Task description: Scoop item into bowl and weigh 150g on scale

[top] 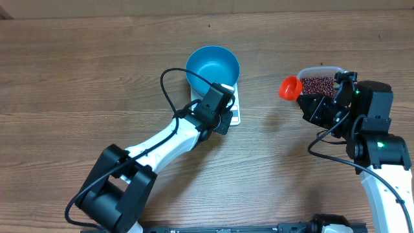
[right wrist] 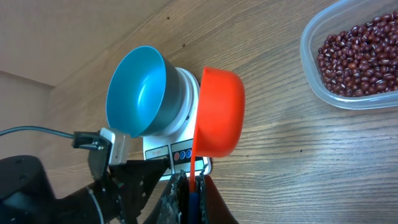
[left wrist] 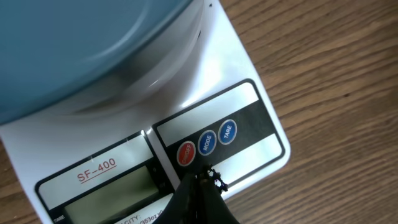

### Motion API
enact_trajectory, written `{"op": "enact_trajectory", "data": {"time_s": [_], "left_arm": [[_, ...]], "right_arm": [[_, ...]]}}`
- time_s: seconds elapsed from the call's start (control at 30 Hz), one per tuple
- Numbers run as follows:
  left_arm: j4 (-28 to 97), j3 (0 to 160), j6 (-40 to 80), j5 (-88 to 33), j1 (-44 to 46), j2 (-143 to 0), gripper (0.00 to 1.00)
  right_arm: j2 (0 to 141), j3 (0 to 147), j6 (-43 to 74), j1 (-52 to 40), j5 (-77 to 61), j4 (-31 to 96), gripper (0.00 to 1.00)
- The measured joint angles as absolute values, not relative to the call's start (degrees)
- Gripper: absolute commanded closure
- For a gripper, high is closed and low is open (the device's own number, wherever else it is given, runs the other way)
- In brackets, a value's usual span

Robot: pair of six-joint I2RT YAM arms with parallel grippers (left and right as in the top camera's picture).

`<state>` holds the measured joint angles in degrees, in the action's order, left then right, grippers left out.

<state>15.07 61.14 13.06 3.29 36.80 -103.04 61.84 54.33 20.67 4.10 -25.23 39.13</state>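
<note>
I see the blue bowl sitting empty on the white scale. The beans all lie in the clear tub on the tabletop, well right of it. My left fingers are pressed together at the scale's buttons. My right fingers pinch the orange scoop by its handle.

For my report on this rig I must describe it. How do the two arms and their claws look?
The left arm and right arm have white links between bulky black joints. A black cable loops beside each. Small green lights glow on the right arm. The left claw and right claw are black.
</note>
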Motion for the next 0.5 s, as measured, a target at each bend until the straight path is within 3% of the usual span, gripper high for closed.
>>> {"op": "enact_trajectory", "data": {"time_s": [0.5], "left_arm": [[11.97,61.1,12.86,4.19,36.8,-105.25,0.96]], "right_arm": [[61.84,54.33,20.51,4.1,-25.23,39.11,0.96]]}}
